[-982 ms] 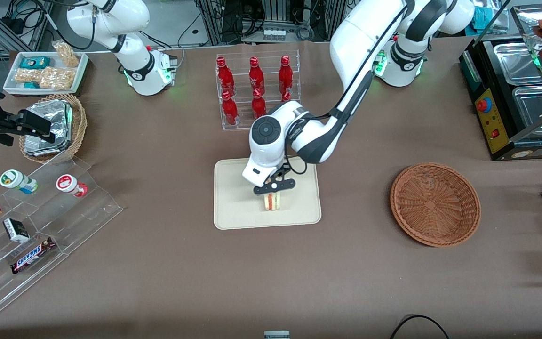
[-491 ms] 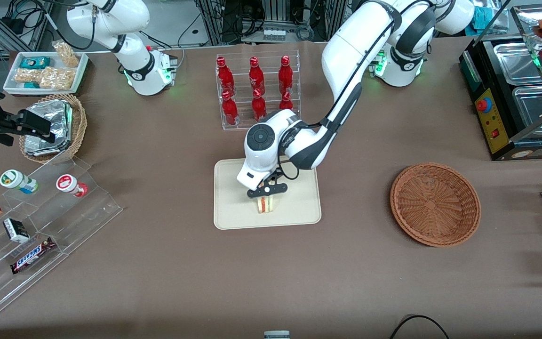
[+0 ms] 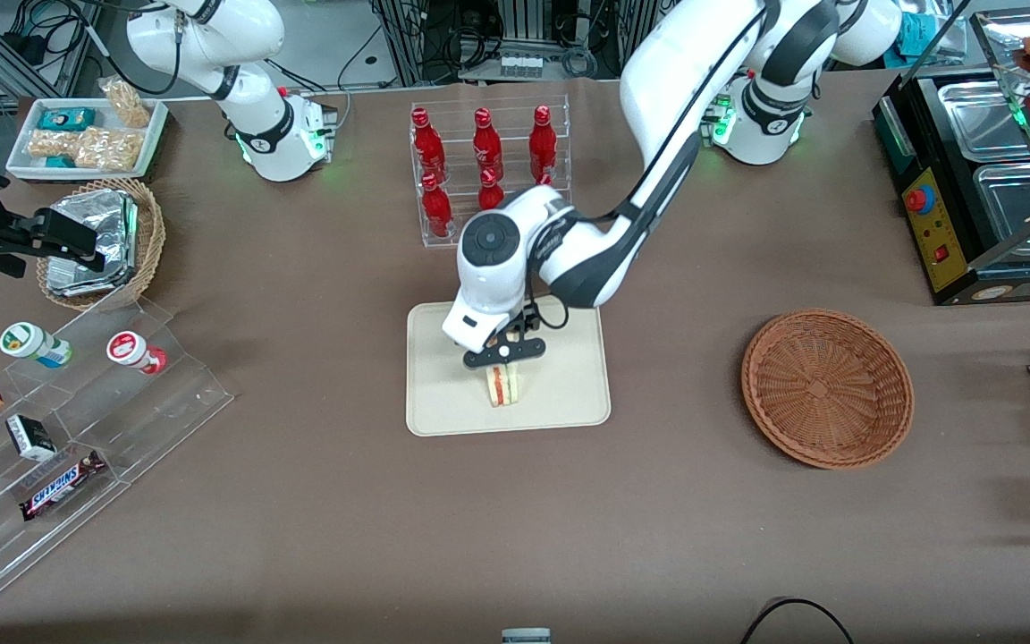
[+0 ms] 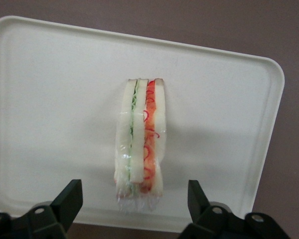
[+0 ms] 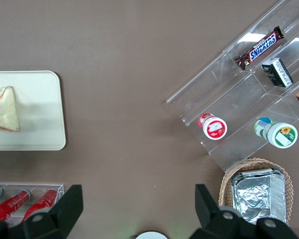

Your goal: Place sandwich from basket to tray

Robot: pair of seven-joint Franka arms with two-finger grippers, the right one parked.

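The sandwich (image 3: 502, 385), a white wedge with red and green layers, stands on its edge on the cream tray (image 3: 443, 402). My left gripper (image 3: 503, 354) hangs just above it, open, with a finger on each side and not touching it. In the left wrist view the sandwich (image 4: 140, 134) lies on the tray (image 4: 50, 99) between the black fingers (image 4: 70, 199), with a gap on both sides; the gripper (image 4: 134, 199) is empty. The reddish-brown basket (image 3: 826, 387) sits empty toward the working arm's end. The right wrist view also shows the sandwich (image 5: 5, 109) on the tray (image 5: 42, 114).
A clear rack of red bottles (image 3: 486, 170) stands just farther from the camera than the tray. A tan basket of foil packets (image 3: 108, 240), a white snack tray (image 3: 86, 134) and a clear stepped shelf with snacks (image 3: 68, 429) lie toward the parked arm's end.
The gripper moved the sandwich a little toward the parked arm's end over the tray. The wrist has since risen slightly and the sandwich stays on the tray.
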